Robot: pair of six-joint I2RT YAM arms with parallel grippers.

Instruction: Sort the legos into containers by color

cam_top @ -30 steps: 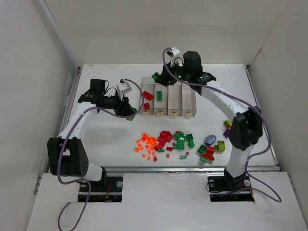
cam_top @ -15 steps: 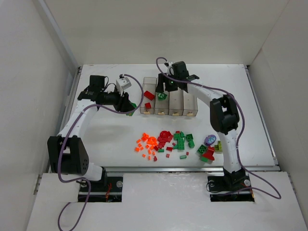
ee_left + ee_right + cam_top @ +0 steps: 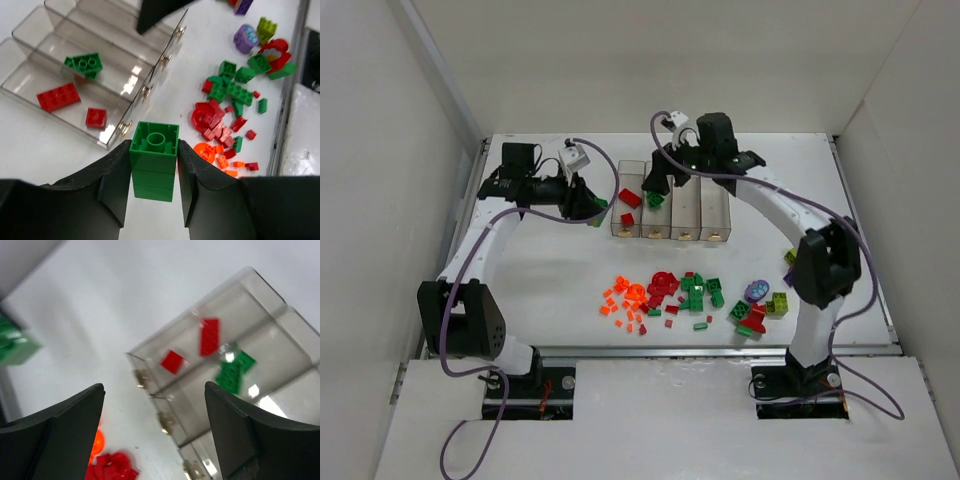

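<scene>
A matte white table (image 3: 550, 270) sits inside a plain white enclosure whose flat walls (image 3: 620, 70) rise on three sides. Near the middle stands a row of four narrow bins (image 3: 712, 212) of clear, glossy plastic, joined side by side, each with a small brass-coloured dot at its near end. The leftmost bin holds two flat red bricks (image 3: 58, 96), and the next one holds two green pieces (image 3: 84, 63). Toward the near edge lies a scatter of loose bricks (image 3: 685, 295), small, hard and studded, in orange, red, green, lime-yellow and purple. The left gripper (image 3: 154, 167) clamps a square green brick (image 3: 154, 150) between its black fingers, above the table just left of the bins. The right gripper (image 3: 152, 390) hangs over the two leftmost bins, its fingers spread wide and holding nothing.
</scene>
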